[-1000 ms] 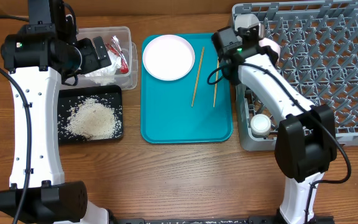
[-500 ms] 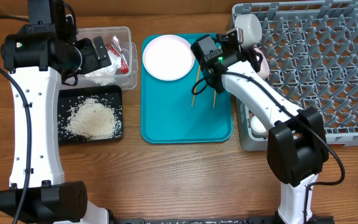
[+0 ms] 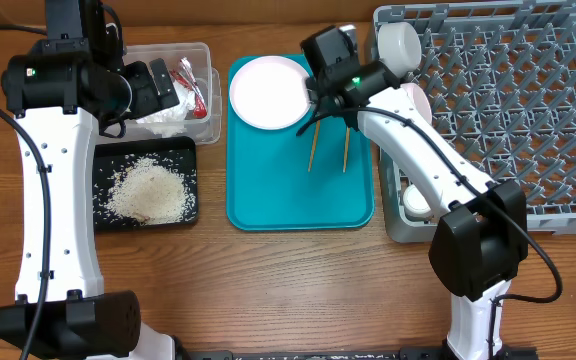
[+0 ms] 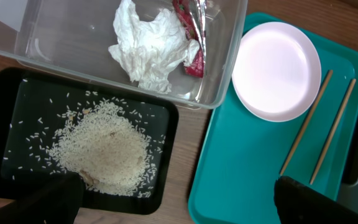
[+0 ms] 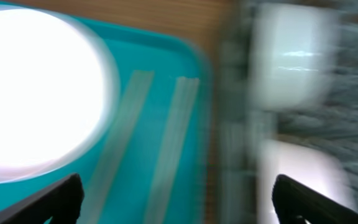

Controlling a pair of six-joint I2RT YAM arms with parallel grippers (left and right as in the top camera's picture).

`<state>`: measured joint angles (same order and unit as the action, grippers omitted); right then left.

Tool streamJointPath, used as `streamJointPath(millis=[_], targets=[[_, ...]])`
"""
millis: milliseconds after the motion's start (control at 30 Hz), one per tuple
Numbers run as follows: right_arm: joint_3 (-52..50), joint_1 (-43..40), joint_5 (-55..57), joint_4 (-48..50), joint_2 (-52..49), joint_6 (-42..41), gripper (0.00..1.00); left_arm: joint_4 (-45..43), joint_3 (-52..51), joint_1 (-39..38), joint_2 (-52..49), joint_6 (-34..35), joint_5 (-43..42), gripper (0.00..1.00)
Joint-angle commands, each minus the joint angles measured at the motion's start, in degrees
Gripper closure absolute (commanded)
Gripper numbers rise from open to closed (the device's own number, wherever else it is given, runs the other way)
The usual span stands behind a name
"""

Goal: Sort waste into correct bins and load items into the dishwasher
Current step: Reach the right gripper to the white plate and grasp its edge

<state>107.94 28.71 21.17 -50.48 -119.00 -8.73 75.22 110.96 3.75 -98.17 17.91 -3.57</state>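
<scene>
While your right gripper (image 3: 318,108) is hovering over the teal tray (image 3: 298,205), just beside the round white plate (image 3: 268,92) and above the upper ends of the two chopsticks (image 3: 317,128), its fingers are standing wide apart and gripping nothing, though its wrist view is badly blurred. Your left gripper (image 4: 179,202) is hanging spread and empty above the clear tub (image 4: 232,68), where the napkin (image 4: 148,46) and wrapper (image 4: 190,34) are lying, while the rice (image 4: 104,149) is sitting heaped in the black tray (image 4: 8,106). A white bowl (image 3: 400,42) and a small cup (image 3: 416,203) are sitting along the left edge of the grey dish rack (image 3: 528,120).
</scene>
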Motion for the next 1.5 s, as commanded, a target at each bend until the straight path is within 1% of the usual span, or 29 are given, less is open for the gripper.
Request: streamJointPath(millis=[0,67,100,133,167,233,367,433,467,533,600,633,867,1000,1133,1300,1400,1467], targets=[[1.2,-0.7,-27.9,1.1,1.0,0.2,0.0,-0.1,0.3,-0.4,0.0,0.5,0.6,0.0],[1.1,-1.1,-33.8,2.1,0.8,0.2,0.0,-0.1,0.3,-0.4,0.0,0.5,0.6,0.0],[1.1,-1.2,-35.4,2.6,0.7,-0.1,0.07,-0.1,0.3,-0.4,0.0,0.5,0.6,0.0],[1.1,-1.4,-35.5,3.1,0.4,-1.4,0.21,-0.1,0.3,-0.4,0.0,0.5,0.6,0.0],[1.1,-1.5,-35.1,3.6,0.2,-3.7,0.27,-0.1,0.3,-0.4,0.0,0.5,0.6,0.0],[0.7,-1.5,-32.8,4.5,-0.2,-8.0,0.28,-0.1,0.3,-0.4,0.0,0.5,0.6,0.0],[-1.3,-1.4,-24.9,6.8,-0.7,-22.4,0.29,-0.1,0.3,-0.4,0.0,0.5,0.6,0.0],[-1.9,-1.3,-21.0,7.6,-1.2,-27.9,0.32,-0.1,0.3,-0.4,0.0,0.5,0.6,0.0],[-1.9,-1.2,-19.2,8.0,-1.7,-30.0,0.37,-0.1,0.3,-0.4,0.0,0.5,0.6,0.0],[-1.9,-1.0,-17.6,9.2,-3.1,-32.1,0.42,-0.1,0.3,-0.4,0.0,0.5,0.6,0.0],[-1.9,-0.9,-17.6,10.4,-4.7,-32.1,0.46,-0.1,0.3,-0.4,0.0,0.5,0.6,0.0],[-1.9,-0.8,-17.5,10.6,-6.0,-33.4,0.47,-0.1,0.3,-0.4,0.0,0.5,0.6,0.0],[-1.9,-0.8,-17.9,11.6,-12.6,-36.8,0.5,-0.1,0.3,-0.4,0.0,0.5,0.6,0.0],[-1.9,-0.8,-18.0,12.7,-13.8,-36.7,0.56,-0.1,0.3,-0.4,0.0,0.5,0.6,0.0],[-1.9,-0.7,-18.3,12.7,-14.2,-36.7,0.67,-0.1,0.3,-0.4,0.0,0.5,0.6,0.0],[-1.9,-0.2,-20.0,11.8,-15.4,-36.8,0.71,-0.1,0.3,-0.4,0.0,0.5,0.6,0.0],[-1.9,-0.2,-20.0,10.8,-16.0,-37.4,0.78,-0.1,0.3,-0.4,0.0,0.5,0.6,0.0],[-1.9,-0.2,-20.0,10.4,-16.4,-37.6,0.81,-0.1,0.3,-0.4,0.0,0.5,0.6,0.0]])
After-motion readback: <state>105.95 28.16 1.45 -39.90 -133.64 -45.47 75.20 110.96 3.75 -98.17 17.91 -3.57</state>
